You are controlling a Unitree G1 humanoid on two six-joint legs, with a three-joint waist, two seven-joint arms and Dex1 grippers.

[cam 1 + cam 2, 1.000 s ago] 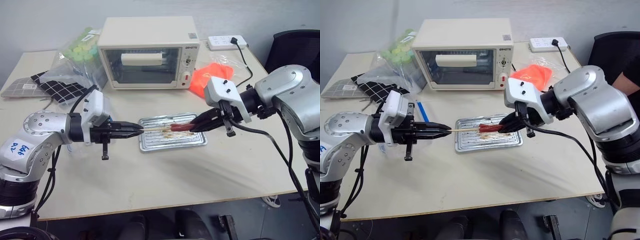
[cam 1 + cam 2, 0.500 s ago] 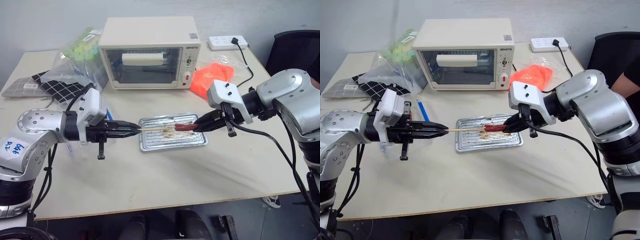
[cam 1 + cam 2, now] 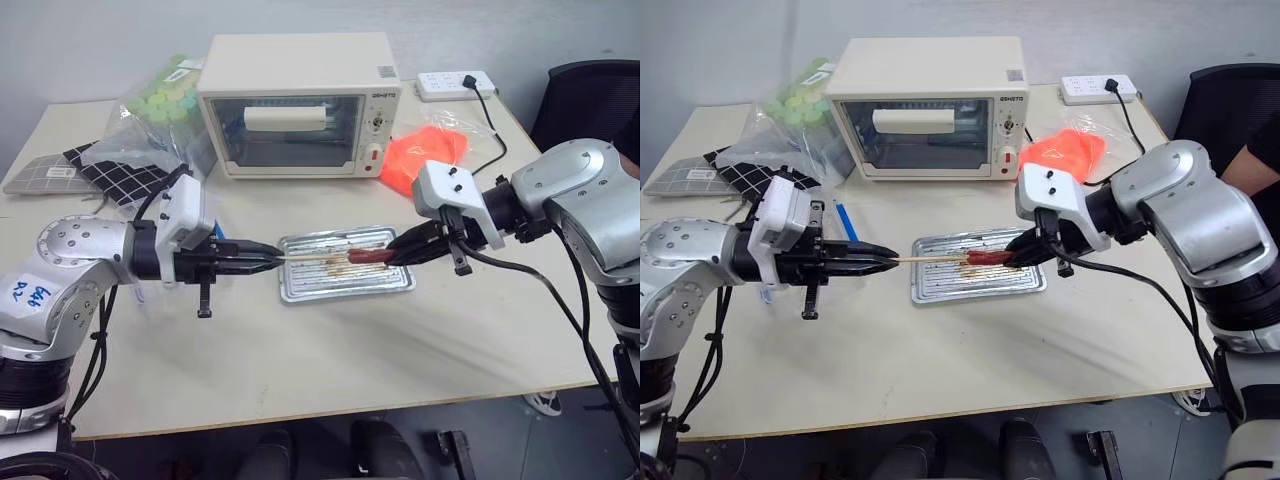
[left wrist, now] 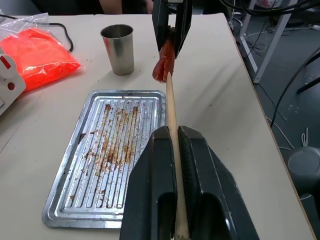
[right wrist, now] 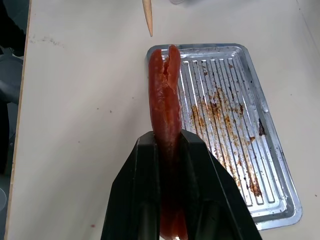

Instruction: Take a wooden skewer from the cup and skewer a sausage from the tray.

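The left end effector (image 3: 268,261) clamps the wooden skewer (image 3: 315,258); the right end effector (image 3: 395,255) grips the sausage (image 5: 165,102), already split, which could tear under an off-centre push.

The thin pale wooden skewer (image 4: 172,135) runs off the left wrist view's edge between the black fingers; its tip is not touching the split red sausage (image 5: 166,105).

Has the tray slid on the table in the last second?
No. The tray lies just where it did, in front of the toaster oven, with the same gap between them.
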